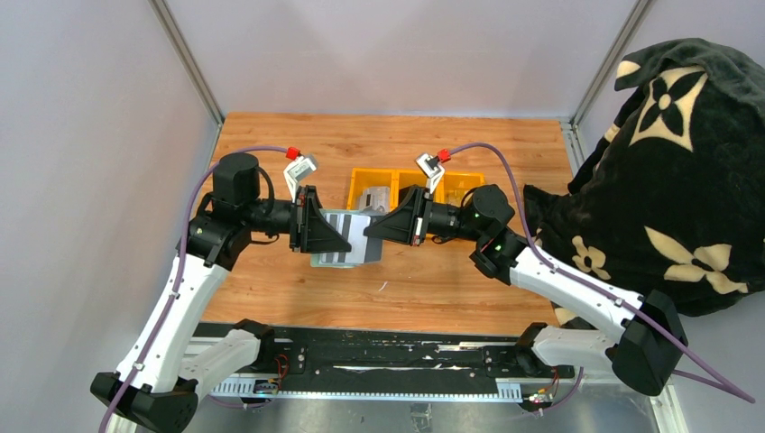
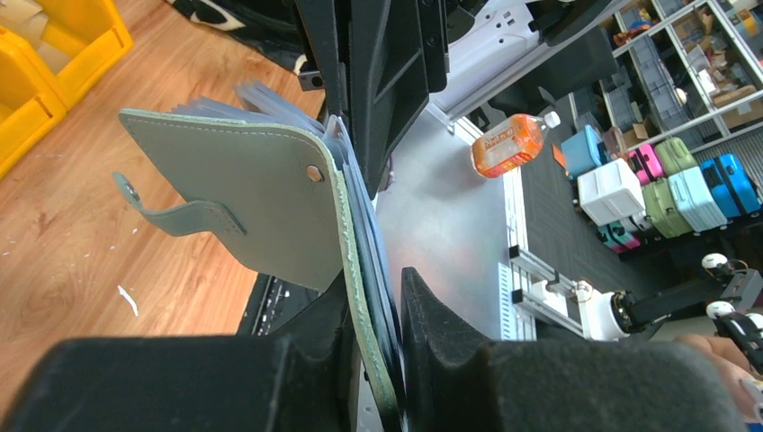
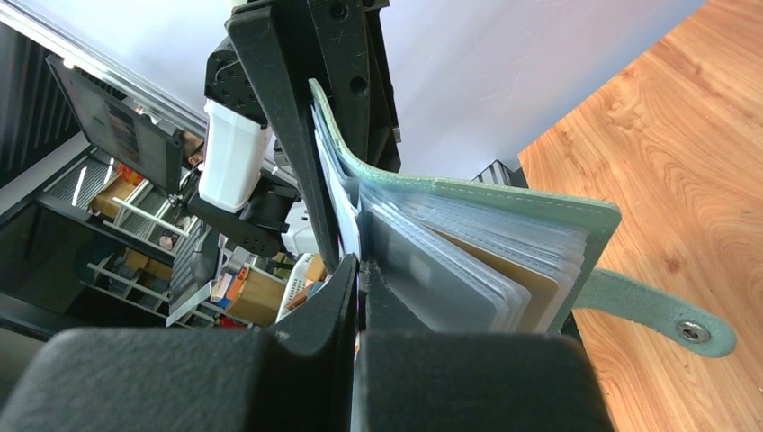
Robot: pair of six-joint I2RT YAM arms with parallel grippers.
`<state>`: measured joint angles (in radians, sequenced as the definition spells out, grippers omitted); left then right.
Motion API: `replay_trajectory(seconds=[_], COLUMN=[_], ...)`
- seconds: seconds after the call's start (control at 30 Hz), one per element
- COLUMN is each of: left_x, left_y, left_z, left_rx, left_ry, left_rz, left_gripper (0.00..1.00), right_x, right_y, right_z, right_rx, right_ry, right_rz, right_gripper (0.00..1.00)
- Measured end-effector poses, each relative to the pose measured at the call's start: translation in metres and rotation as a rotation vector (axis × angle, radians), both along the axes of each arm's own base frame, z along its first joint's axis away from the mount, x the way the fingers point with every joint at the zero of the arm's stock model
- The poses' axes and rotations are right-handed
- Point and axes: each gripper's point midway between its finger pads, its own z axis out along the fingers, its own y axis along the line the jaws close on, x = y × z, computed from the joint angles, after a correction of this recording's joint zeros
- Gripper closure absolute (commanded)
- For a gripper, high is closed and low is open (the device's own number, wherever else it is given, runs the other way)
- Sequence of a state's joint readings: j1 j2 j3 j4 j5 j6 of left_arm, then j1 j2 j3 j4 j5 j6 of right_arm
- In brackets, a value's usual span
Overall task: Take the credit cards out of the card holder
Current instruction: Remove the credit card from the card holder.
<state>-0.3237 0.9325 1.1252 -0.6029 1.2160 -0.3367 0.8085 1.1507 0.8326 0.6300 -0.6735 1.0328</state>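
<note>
Left gripper [image 2: 373, 301] clamps the cover of the card holder [image 2: 243, 193], right gripper [image 3: 360, 281] pinches an inner pocket. A pull might stretch that sleeve, leaving the cards [image 3: 540, 283] inside.

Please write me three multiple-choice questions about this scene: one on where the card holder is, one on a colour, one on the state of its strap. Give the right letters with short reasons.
1. Where is the card holder?
A. on the floor
B. held between both grippers
C. in a drawer

2. What colour is the bin?
A. yellow
B. blue
C. white

3. How is the holder's strap?
A. snapped shut
B. torn off
C. undone, hanging free

Answers: 1 B, the left gripper and right gripper both clamp it in the air. 2 A, its walls are yellow. 3 C, the strap dangles with its snap showing.
</note>
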Motion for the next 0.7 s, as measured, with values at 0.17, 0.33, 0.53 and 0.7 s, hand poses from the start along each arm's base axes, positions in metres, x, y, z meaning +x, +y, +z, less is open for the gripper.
replay_trajectory(seconds=[0.17, 0.33, 0.53, 0.7], left_x=[-0.001, -0.002, -0.001, -0.002], left_y=[0.0, -0.001, -0.002, -0.002], left_z=[0.002, 0.006, 0.012, 0.017], left_rx=[-0.004, -0.017, -0.034, -0.042], left_ry=[0.009, 0.012, 0.009, 0.011], left_rz=[-0.002, -0.008, -0.008, -0.016], left_gripper=[1.0, 1.0, 1.0, 1.0], right_x=[-0.001, -0.001, -0.005, -0.01], right_y=[0.0, 0.001, 0.002, -0.001], right_z=[0.002, 0.005, 0.019, 0.022], right_rx=[0.013, 0.064, 0.165, 0.22], right_ry=[0.003, 0.033, 0.051, 0.066], right_rz=[0.018, 0.04, 0.106, 0.144], right_gripper=[0.75, 0.76, 0.94, 1.0])
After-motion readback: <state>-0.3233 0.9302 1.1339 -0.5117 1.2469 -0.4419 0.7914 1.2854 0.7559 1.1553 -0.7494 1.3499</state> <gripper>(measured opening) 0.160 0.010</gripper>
